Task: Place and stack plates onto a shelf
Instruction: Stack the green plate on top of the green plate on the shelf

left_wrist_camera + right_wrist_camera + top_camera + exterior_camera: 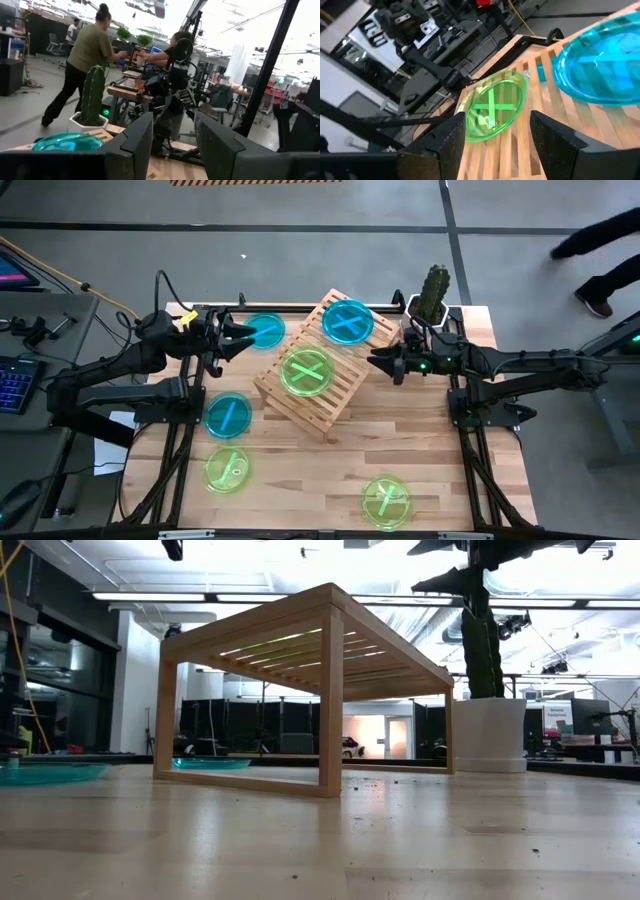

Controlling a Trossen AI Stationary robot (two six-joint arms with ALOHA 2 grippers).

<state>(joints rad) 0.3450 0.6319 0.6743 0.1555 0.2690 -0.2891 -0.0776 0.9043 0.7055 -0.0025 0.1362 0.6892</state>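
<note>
The wooden slatted shelf [300, 380] stands askew mid-table on its frame [300, 690]. On its top lie a teal plate [347, 322] [600, 70] [67, 141] and a green plate [306, 372] [492, 107]. Another teal plate [265, 330] lies flat on the table by the shelf's far left corner. My left gripper [243, 337] [172, 150] hovers open beside that plate, pointing right. My right gripper [378, 360] [497, 145] is open off the shelf's right side, pointing at the green plate.
A teal plate [228, 415] and a green plate [228, 470] lie on the left of the table, and another green plate [386, 502] near the front edge. A white pot with a cactus [432, 295] [490, 730] stands at the far right corner. People move beyond the table.
</note>
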